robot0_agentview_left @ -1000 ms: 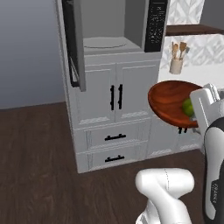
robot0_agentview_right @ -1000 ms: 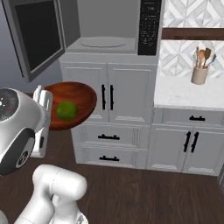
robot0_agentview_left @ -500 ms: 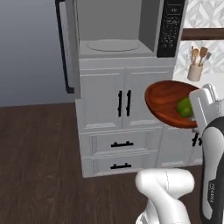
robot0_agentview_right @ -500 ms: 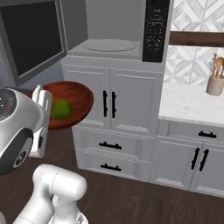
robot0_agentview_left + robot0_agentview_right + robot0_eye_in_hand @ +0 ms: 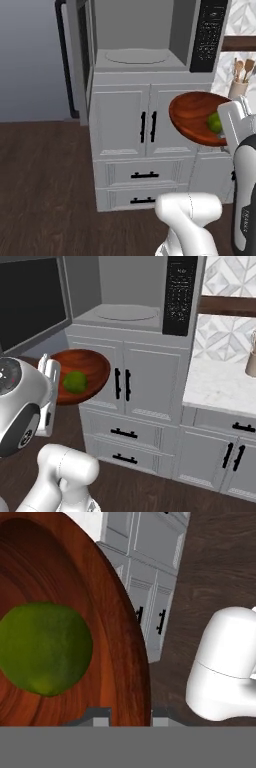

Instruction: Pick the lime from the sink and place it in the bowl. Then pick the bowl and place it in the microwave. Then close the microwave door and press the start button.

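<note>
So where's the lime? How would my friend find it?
Find the big grey microwave standing open on top of the white cabinets. Below and in front of it, the robot's gripper holds a wide reddish-brown wooden bowl up in the air. The lime is the one small round green ball sitting inside that bowl.

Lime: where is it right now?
The lime sits inside the bowl, carried in the air in front of the white cabinet doors, below the open microwave.
</note>
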